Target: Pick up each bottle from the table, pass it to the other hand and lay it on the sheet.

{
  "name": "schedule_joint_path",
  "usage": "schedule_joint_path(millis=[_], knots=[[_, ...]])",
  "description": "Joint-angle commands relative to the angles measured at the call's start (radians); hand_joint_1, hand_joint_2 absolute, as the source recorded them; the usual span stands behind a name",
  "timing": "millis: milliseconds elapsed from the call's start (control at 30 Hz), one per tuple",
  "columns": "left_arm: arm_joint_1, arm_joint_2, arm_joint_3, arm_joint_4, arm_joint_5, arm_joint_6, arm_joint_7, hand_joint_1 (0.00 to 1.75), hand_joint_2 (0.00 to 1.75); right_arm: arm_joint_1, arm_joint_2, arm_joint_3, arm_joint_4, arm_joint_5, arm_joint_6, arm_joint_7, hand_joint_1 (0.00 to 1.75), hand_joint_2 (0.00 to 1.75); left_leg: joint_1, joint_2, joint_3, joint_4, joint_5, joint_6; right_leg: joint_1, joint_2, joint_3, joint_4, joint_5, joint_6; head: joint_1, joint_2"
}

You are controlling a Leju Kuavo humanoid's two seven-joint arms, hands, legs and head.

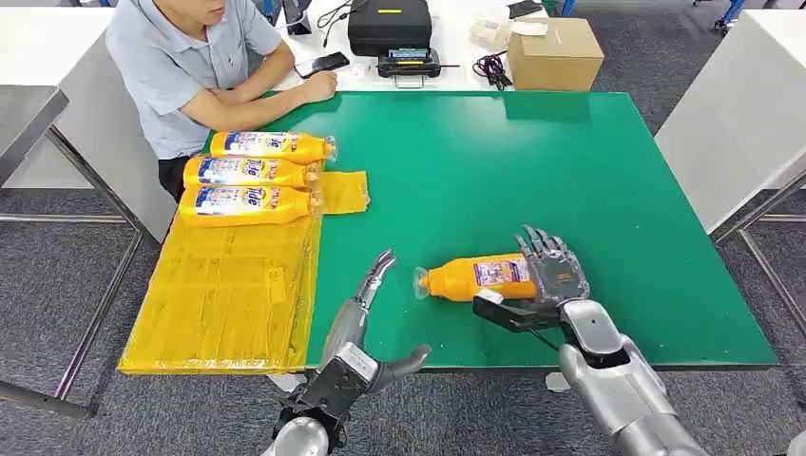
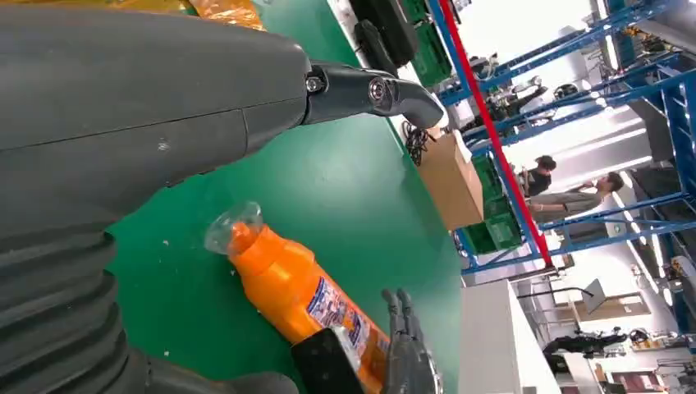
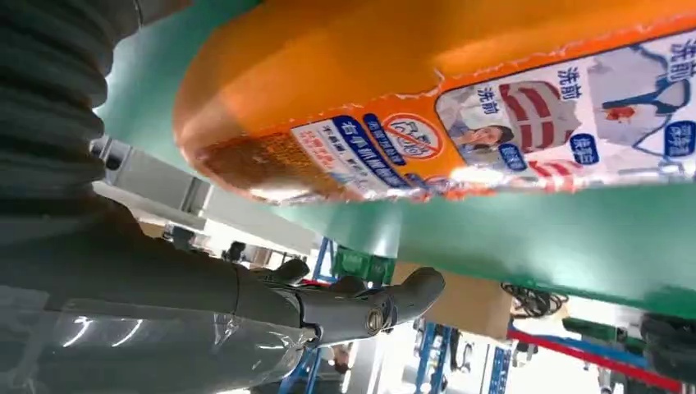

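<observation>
Here the right hand (image 1: pixel 551 275) is open at the base end of an orange bottle (image 1: pixel 475 278), its fingers spread and not closed around it; whether the bottle is lifted or resting on the green worktop (image 1: pixel 570 171) I cannot tell. The bottle lies on its side with its clear cap pointing toward the left hand (image 1: pixel 366 304), which suits a handover: the neck end is free for the other hand to take. The left hand holds nothing, its fingers apart and stretched forward toward the cap, near it but not touching. In the left wrist view the bottle (image 2: pixel 299 291) shows with its cap nearest that hand. In the right wrist view its label (image 3: pixel 492 123) sits close against the camera above the green surface. Three more bottles (image 1: pixel 252 176) already lie side by side on the far end of the yellow sheet (image 1: pixel 228 294), leaving the nearer stretch for this one. A person (image 1: pixel 190 57) sits beyond them, leaning on the worktop's far corner.
</observation>
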Motion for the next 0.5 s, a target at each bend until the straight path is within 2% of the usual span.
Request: schedule_joint_path(millis=[33,200,233,267,367,400,500], knots=[[-0.033,0.034,-0.027,0.049,0.001,-0.012,0.006,0.00,1.75,-0.051,-0.015,0.041,0.099,-0.016,0.026,0.002,0.00,1.75,0.001,0.002,0.004,-0.001,-0.001,-0.002,0.001,0.001,0.004,-0.001,-0.001,-0.003,0.000,0.000],[-0.038,0.031,-0.035,0.058,0.005,-0.022,0.007,0.00,1.75,-0.075,-0.031,0.053,0.131,-0.030,0.057,-0.001,0.00,1.75,0.001,0.002,0.003,-0.001,-0.001,-0.002,0.001,0.001,0.003,-0.001,-0.001,-0.002,0.000,0.000],[-0.038,0.031,-0.035,0.058,0.005,-0.022,0.007,0.00,1.75,-0.075,-0.031,0.053,0.131,-0.030,0.057,-0.001,0.23,1.75,0.001,0.002,0.005,0.000,-0.002,-0.003,0.001,0.001,0.005,0.000,-0.001,-0.003,0.000,0.000],[-0.041,0.030,-0.037,0.063,0.007,-0.025,0.007,0.00,1.75,-0.085,-0.033,0.055,0.145,-0.041,0.070,-0.012,1.75,1.75,0.001,0.003,0.005,0.000,-0.002,-0.003,0.002,0.002,0.005,0.000,-0.001,-0.004,0.000,0.000],[-0.047,0.029,-0.040,0.072,0.012,-0.027,0.006,0.00,1.75,-0.100,-0.038,0.056,0.175,-0.054,0.082,-0.021,1.75,1.75,0.003,0.003,0.008,0.001,-0.004,-0.004,0.003,0.002,0.008,-0.001,-0.002,-0.005,0.000,0.000],[-0.049,0.029,-0.042,0.073,0.015,-0.028,0.005,0.00,1.75,-0.105,-0.036,0.056,0.190,-0.066,0.088,-0.026,1.75,1.75,0.000,0.002,0.003,0.000,-0.001,-0.002,0.001,0.001,0.003,0.000,-0.001,-0.002,0.000,0.000],[-0.058,0.030,-0.052,0.079,0.023,-0.037,0.003,0.00,1.75,-0.122,-0.042,0.063,0.239,-0.079,0.100,-0.032,1.75,1.75,0.001,0.001,0.004,0.000,-0.001,-0.002,0.001,0.000,0.004,-0.001,-0.001,-0.002,0.000,0.000]])
